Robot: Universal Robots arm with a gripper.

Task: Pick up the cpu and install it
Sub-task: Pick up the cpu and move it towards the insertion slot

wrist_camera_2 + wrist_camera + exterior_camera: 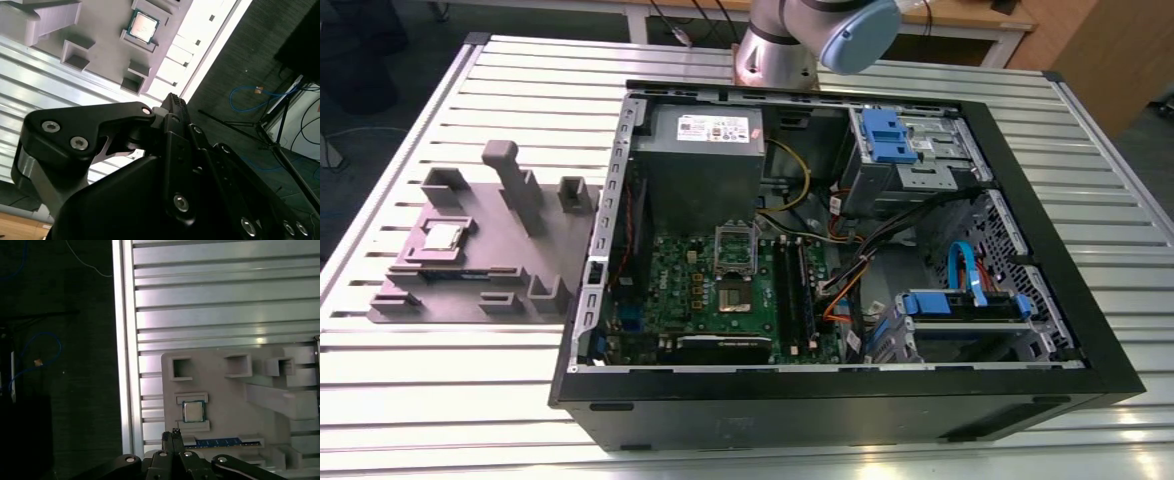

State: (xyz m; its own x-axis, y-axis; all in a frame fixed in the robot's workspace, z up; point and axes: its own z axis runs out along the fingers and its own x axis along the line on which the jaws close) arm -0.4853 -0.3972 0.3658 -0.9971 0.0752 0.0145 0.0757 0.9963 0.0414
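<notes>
One cpu (444, 236) (144, 26) (192, 411), a small square chip with a silvery metal top, lies in a recess of one grey moulded fixture (500, 262). The fixture sits near the ribbed aluminium table's (454, 400) edge on the exterior view's left, beside one open black computer case (854, 410). The black gripper (173, 435) is closed.

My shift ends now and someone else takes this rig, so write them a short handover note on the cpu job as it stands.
End effector: shut, nothing in it, near the grey holder, clear of the cpu.
Cpu: lies flat in its recess on the holder, which stands on the table at the exterior view's left of the open computer case.
Done: nothing; cpu not yet picked up.
Left: pickup, and install on the motherboard inside the case.
</notes>
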